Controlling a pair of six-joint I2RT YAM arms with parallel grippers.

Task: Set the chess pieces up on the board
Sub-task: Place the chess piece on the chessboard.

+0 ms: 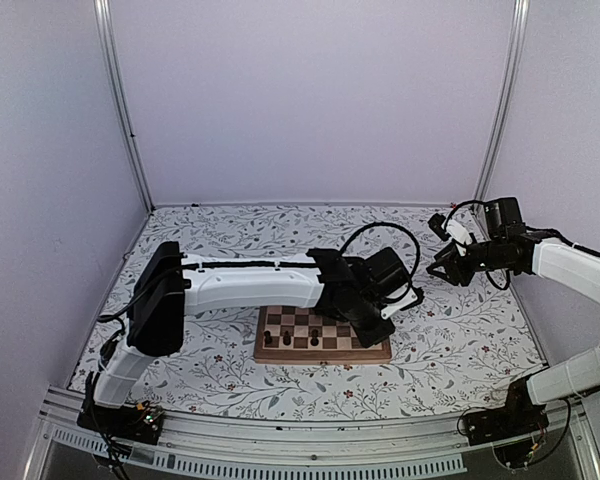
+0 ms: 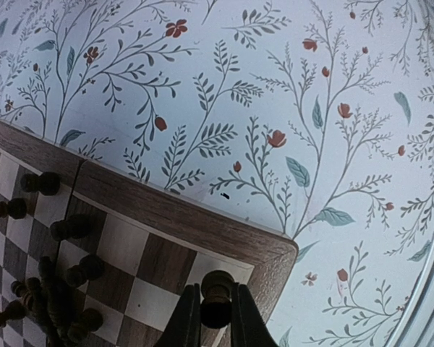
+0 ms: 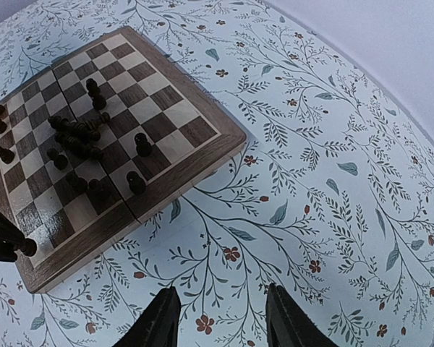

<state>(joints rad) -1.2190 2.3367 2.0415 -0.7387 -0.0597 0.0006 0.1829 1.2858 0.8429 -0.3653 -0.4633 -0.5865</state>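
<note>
The wooden board (image 1: 280, 353) lies on the floral table near the front middle. Several dark chess pieces (image 1: 282, 324) stand or lie on it, clustered near its middle (image 3: 76, 137). My left gripper (image 1: 382, 328) hovers over the board's right end. In the left wrist view it (image 2: 215, 314) is shut on one dark chess piece (image 2: 216, 293), held just above a corner square of the board (image 2: 173, 210). My right gripper (image 1: 442, 262) hangs in the air right of the board. In the right wrist view it (image 3: 220, 322) is open and empty over bare tablecloth, beside the board (image 3: 228, 143).
The floral tablecloth (image 1: 450, 330) covers the whole table inside white walls with metal corner posts (image 1: 125, 110). The left arm's white link (image 1: 250, 285) stretches across above the board's far edge. The left gripper's tip also shows at the left edge of the right wrist view (image 3: 0, 235).
</note>
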